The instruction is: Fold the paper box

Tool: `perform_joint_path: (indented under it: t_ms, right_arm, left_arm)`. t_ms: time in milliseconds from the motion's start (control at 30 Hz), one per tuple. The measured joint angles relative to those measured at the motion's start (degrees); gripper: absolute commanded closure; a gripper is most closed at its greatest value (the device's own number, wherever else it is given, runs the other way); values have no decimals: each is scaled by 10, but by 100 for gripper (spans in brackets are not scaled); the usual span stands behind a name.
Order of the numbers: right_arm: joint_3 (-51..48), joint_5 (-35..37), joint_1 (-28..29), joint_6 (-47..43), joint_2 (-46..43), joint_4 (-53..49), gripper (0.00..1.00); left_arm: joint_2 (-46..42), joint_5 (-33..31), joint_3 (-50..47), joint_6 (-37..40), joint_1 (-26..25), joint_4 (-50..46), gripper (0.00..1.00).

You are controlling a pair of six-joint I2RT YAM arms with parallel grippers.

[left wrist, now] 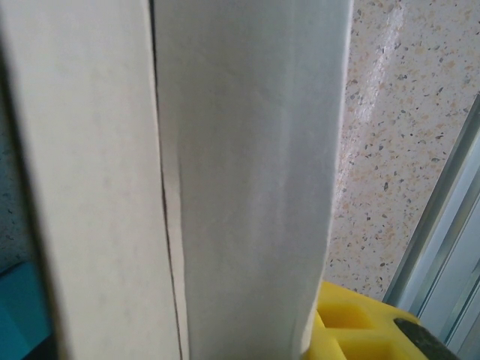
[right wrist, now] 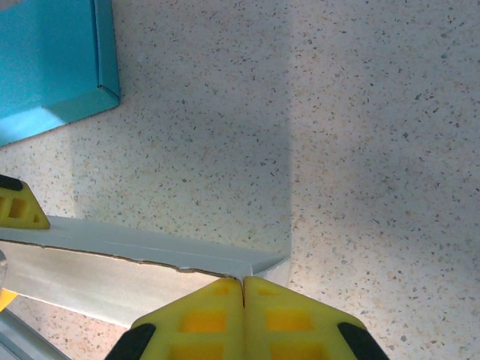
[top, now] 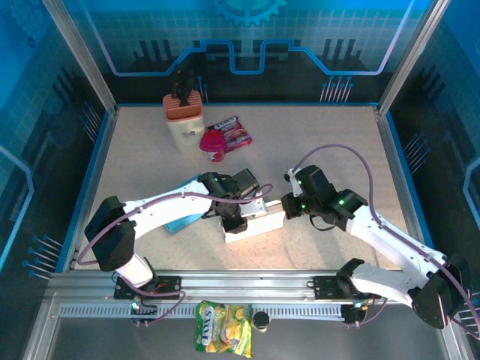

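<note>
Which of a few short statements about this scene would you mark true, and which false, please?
1. The right gripper has its yellow pads closed together on an edge of the paper box. True.
2. The paper box is teal. False: it is white; the teal flat box is a separate thing lying beside it.
3. The snack bag lies on the table next to the paper box. False: it lies on the front rail, between the arm bases.
4. In the top view the teal flat box lies to the left of the paper box, under the left arm. True.
</note>
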Motion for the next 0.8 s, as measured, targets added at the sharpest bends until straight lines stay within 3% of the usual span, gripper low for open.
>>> perform_joint_path:
  t_ms: [800]
  right_arm:
    - [-22, 105, 70, 87, -11, 26, 100]
  left_arm:
    - [0, 2, 0, -8, 9, 0, 71]
